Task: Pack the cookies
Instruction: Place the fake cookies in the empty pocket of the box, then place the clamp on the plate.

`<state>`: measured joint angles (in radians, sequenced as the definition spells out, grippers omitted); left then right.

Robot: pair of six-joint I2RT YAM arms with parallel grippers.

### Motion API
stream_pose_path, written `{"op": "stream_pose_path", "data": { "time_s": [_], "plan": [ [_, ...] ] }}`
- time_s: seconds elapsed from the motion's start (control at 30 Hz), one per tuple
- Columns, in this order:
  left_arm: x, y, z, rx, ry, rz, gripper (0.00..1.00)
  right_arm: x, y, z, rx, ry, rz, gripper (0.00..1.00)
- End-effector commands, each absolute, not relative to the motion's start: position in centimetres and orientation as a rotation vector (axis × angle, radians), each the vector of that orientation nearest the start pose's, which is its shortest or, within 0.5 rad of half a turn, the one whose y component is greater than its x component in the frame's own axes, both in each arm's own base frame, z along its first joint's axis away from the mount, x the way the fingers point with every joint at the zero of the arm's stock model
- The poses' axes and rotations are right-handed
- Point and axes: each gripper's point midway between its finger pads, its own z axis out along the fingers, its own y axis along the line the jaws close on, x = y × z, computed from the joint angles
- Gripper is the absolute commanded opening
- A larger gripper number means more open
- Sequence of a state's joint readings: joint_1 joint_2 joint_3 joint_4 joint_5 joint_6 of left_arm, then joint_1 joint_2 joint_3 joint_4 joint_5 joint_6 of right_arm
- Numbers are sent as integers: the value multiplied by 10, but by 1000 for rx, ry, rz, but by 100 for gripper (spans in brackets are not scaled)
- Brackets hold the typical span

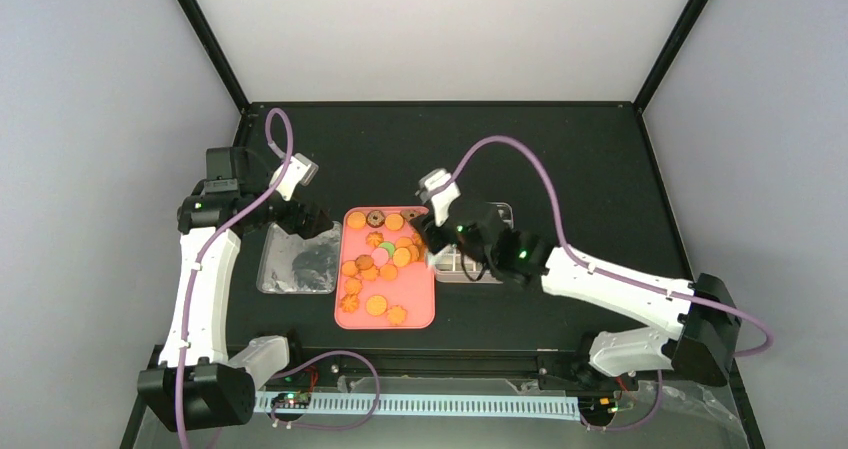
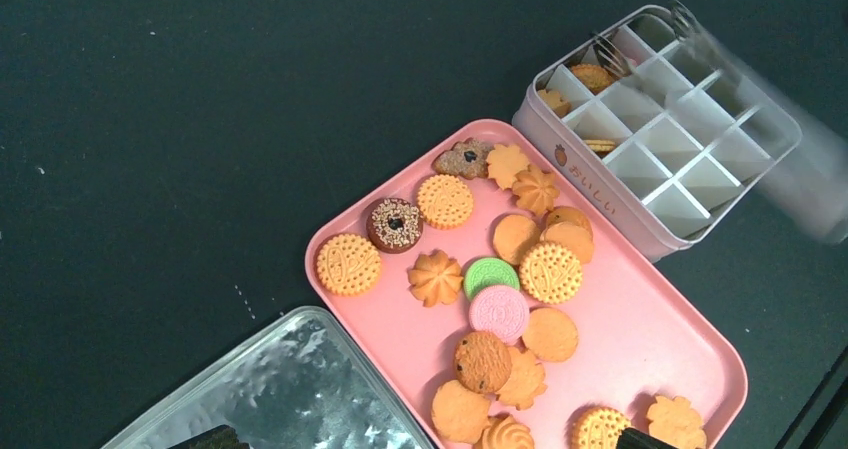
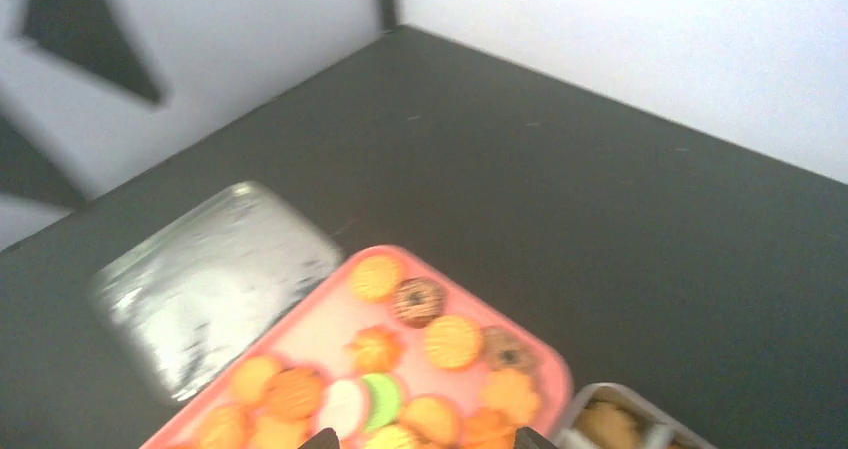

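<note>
Left arm [image 1: 205,269] folded, left hand [image 1: 305,219] wide, empty, by lid [image 1: 295,264] | right arm [image 1: 620,284] outstretched, right hand [image 1: 428,241] at cookies [image 2: 549,272] (grip unclear)

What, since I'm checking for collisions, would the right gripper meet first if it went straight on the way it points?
Probably the cookies on the pink tray, about the green cookie: the right gripper points down at them, with nothing between. The view is blurred, so depth is uncertain.
</note>
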<state>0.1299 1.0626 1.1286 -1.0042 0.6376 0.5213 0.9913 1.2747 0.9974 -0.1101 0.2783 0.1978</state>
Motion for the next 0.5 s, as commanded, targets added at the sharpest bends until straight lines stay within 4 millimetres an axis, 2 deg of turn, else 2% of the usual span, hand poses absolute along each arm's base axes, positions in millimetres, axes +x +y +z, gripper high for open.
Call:
{"op": "stream_pose_path", "data": {
  "time_s": [0.0,0.07,0.23,0.37,0.47],
  "plan": [
    [266,-70,253,700,2212,-504,99,228,363,267,-692,1853,593,45],
    [265,-70,252,704,2213,-504,99,217,372,260,-719,1865,612,44],
    [263,-71,251,710,2214,-516,99,220,368,247,-692,1895,571,39],
    [257,-75,246,747,2213,-541,99,233,350,238,-628,1941,470,40],
    [250,-81,238,792,2200,-590,99,245,326,219,-536,2035,384,42]
  ]
}}
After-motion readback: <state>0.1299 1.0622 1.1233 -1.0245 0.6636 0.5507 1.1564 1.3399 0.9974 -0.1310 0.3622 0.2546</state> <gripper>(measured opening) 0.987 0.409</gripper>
